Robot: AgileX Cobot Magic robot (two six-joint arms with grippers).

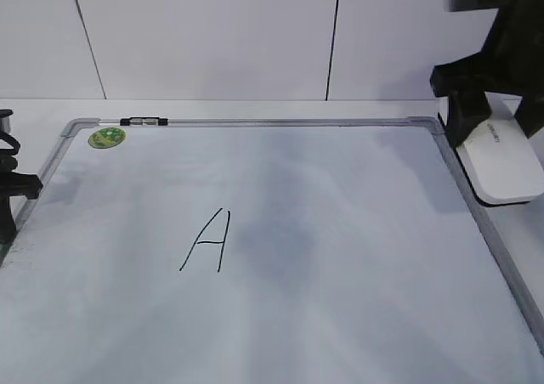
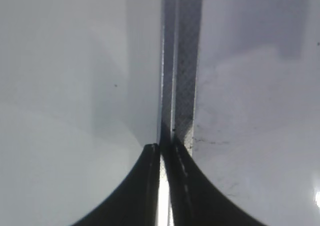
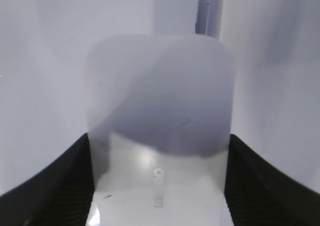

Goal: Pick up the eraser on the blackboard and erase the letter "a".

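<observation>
Right gripper (image 3: pixel 159 186) clamped wide on white oblong plastic eraser (image 1: pixel 503 159) beside whiteboard's grey metal frame (image 1: pixel 476 210); left gripper (image 2: pixel 165 158) shut, empty, over frame.

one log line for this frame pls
right claw: around eraser, off board's right edge | left claw: shut | blackboard: only capital A visible

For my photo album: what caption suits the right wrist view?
Right gripper clasping the white eraser.
</observation>
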